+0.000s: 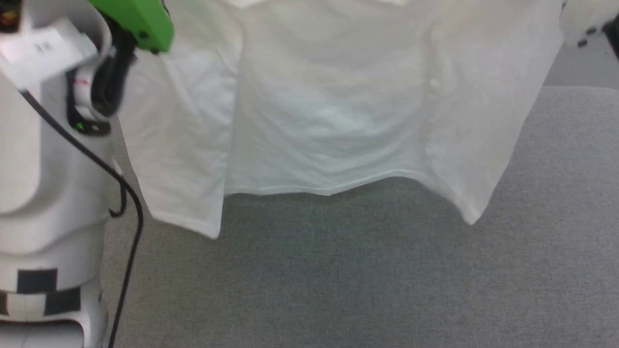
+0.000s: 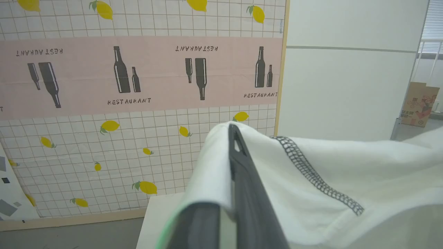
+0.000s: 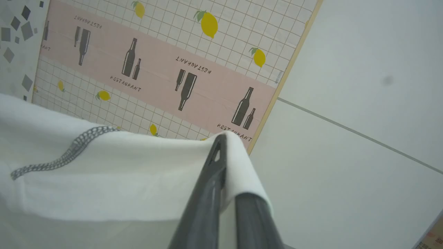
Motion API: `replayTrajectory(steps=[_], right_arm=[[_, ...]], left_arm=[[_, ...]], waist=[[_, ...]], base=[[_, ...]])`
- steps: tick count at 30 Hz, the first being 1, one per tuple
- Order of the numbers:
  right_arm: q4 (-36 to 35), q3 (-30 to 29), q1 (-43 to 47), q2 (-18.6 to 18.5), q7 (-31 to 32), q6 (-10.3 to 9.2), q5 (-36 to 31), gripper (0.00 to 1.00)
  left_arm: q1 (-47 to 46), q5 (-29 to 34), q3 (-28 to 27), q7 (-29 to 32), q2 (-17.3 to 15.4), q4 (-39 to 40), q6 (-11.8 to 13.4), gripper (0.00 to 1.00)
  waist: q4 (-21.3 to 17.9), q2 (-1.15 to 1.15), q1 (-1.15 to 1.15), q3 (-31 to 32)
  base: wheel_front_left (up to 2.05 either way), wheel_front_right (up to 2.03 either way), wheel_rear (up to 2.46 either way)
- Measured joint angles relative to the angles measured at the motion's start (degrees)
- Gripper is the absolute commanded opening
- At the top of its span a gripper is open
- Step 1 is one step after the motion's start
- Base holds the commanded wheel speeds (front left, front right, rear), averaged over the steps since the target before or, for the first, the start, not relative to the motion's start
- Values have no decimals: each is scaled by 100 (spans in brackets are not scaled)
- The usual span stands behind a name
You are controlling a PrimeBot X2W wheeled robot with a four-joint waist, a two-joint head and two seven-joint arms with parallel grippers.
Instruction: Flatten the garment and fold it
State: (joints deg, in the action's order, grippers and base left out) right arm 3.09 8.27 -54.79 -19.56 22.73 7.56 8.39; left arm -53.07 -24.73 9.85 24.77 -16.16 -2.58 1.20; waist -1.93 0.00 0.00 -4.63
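L forearm, pale w/ a black cable, stands close at the head view's left edge. Grey fabric surface lies below. Over it the garment hangs spread wide, front panel in the middle, a sleeve drooping lower on each side.

L gripper: fingers pinched together on white cloth, which folds over one finger; dark zigzag stitching runs just beside. R gripper: same, clamped on a fold of the garment.

Behind both: lemon-and-bottle wall sheet, then plain white wall.
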Motion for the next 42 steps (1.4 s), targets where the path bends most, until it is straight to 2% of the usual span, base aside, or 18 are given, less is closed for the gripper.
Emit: replayTrajectory(steps=[6, 13, 23, 27, 31, 37, 42], right_arm=[[619, 154, -890, 4, 100, 0, 16, 0], [1372, 114, -1686, 59, 130, 1, -121, 0], [2202, 38, -3142, -19, -322, 3, -894, 0], [2510, 208, -3673, -76, -527, 4, -1280, 0], [2863, 257, -4056, -137, -784, 4, -1586, 0], [3348, 279, -4109, -213, -1299, 5, -1981, 0], [3665, 503, -3766, -254, -1569, 5, -2035, 0]], left_arm=[[-680, 29, -19, 331, -56, -357, 178, 0], [-1596, 157, -55, 300, 33, -762, 436, 0], [-3055, 476, 46, -377, 194, -1389, 467, 0], [-3434, 550, 59, -727, 265, -1655, 493, 0], [-3780, 559, 57, -1210, 324, -2008, 482, 0], [-3844, 569, 70, -2190, 379, -2522, 269, 0], [-3521, 528, 183, -2336, 369, -2928, -10, 0]], waist=[[-35, 0, 0, -191], [-60, 0, 0, -641], [-71, 0, 0, -1698], [-63, 0, 1, -2142], [-40, 0, 1, -2590], [56, 0, 1, -3097], [223, 0, 1, -3185]], base=[[0, 0, 0], [0, 0, 0], [0, 0, 0], [0, 0, 0], [0, 0, 0], [0, 0, 0], [0, 0, 0]])
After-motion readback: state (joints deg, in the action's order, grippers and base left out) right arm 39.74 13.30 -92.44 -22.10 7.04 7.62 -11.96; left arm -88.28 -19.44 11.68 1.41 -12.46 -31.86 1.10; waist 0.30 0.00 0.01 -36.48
